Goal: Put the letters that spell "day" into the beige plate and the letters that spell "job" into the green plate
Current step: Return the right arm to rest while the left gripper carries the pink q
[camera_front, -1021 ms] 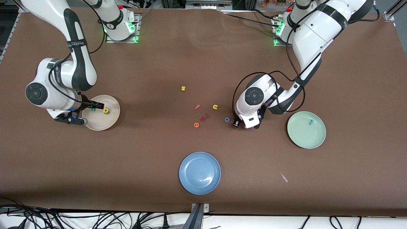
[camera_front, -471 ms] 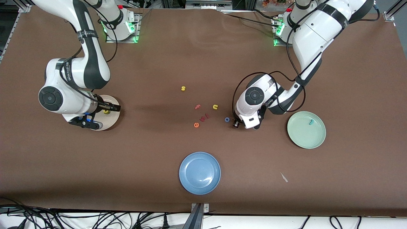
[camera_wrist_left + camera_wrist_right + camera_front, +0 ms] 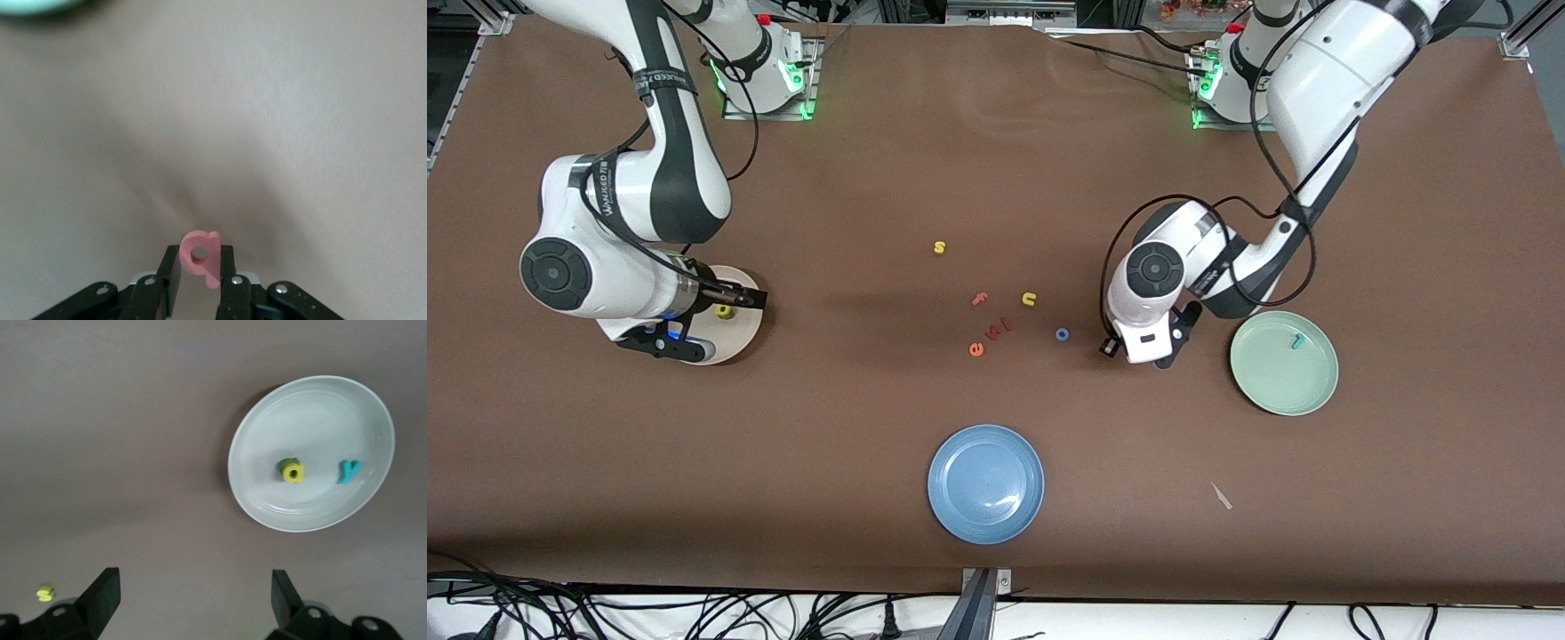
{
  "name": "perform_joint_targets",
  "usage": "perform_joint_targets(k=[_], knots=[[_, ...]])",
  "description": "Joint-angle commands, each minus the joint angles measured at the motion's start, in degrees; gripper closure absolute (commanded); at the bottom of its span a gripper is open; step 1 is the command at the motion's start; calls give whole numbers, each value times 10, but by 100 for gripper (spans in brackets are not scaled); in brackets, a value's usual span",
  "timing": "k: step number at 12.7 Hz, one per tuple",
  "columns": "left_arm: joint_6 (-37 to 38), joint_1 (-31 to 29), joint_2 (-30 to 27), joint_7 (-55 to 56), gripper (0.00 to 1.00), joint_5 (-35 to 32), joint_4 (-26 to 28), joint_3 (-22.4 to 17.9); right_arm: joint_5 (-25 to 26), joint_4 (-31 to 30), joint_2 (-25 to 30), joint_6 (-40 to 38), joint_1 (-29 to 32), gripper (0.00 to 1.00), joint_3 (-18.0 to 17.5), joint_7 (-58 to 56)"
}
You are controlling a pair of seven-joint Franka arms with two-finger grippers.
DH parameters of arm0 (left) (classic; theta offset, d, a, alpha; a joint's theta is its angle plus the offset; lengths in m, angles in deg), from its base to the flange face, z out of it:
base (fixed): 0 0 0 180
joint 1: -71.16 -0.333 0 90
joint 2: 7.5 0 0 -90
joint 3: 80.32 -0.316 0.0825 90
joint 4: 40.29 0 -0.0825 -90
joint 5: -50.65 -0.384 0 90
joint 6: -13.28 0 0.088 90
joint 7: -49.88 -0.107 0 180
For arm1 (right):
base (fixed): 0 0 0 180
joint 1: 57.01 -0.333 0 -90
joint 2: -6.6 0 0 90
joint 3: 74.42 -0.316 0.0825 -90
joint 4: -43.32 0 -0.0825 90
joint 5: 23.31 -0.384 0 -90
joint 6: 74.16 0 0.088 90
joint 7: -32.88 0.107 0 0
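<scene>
My left gripper is shut on the salmon-red "b" and holds it up over bare table, between the blue "o" and the green plate; from the front its hand hides the letter. The teal "j" lies in the green plate, whose rim also shows in the left wrist view. The beige plate holds the yellow "d", the green "a" tucked under it, and the teal "y". My right gripper hangs open and empty over that plate's edge.
Loose letters lie mid-table: yellow "s", pink "f", yellow "u", orange "e" and a small red piece. A blue plate sits nearer the front camera. A pale scrap lies toward the left arm's end.
My left gripper shut on the "b" and carried it away from the "o" toward the green plate. My right arm drew off the beige plate's middle to its edge.
</scene>
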Motion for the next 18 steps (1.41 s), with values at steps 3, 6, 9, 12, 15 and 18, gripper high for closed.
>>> perform_joint_targets(k=[3,6,9,12,15,18], knots=[[37,-40,-24,-168,100,-13,8,2,59,6,56,-22,181,0,-175,-5],[49,-72,-29,-253,100,-13,8,1,74,0,103,-49,209,0,-182,-28],[48,-130,-40,-349,100,-13,6,2,109,4,155,-113,237,0,-205,-40],[48,-187,-35,-455,100,-13,8,2,122,15,181,-144,271,0,-236,-88],[48,-196,-14,-497,100,-13,9,1,122,58,183,-175,268,0,-230,-88],[41,-215,5,-572,100,-13,6,-3,120,74,183,-183,266,0,-223,-90]])
